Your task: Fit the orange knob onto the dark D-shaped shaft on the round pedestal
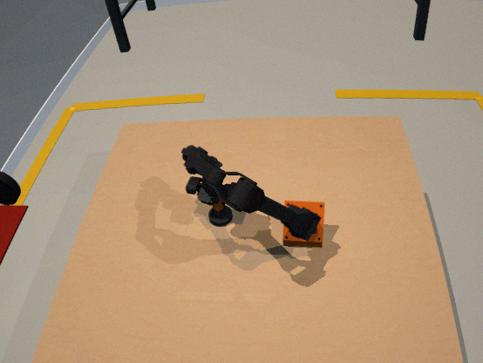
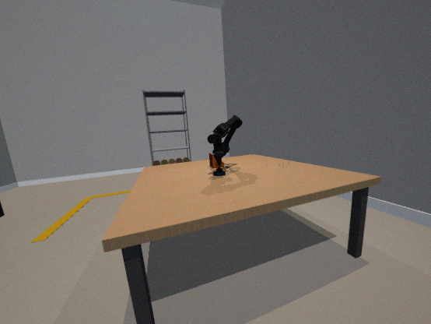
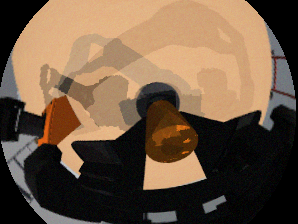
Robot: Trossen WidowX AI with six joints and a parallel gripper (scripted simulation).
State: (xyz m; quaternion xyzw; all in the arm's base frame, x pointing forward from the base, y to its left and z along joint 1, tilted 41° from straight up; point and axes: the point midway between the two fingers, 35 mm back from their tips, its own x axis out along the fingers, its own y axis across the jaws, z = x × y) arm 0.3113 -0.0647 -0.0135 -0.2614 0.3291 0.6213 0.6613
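The orange knob (image 1: 218, 206) (image 3: 171, 137) is upright between the fingers of my gripper (image 3: 162, 117), which is shut on it. In the wrist view its far end overlaps the dark round pedestal (image 1: 221, 219) (image 3: 142, 103) (image 2: 219, 174). In the top view the knob's lower end is at or just above the pedestal's top; I cannot tell whether they touch. The shaft is hidden by the knob, and so is its flat side. The knob's hole does not show. In the exterior view the gripper stands over the pedestal, and the knob cannot be made out.
The arm's base stands on an orange block (image 1: 303, 243) (image 2: 211, 160) (image 3: 64, 122), to the right of the pedestal in the top view. The arm reaches across from it over the wooden table (image 1: 244, 323) (image 2: 187, 198). Arm shadows fall around the pedestal.
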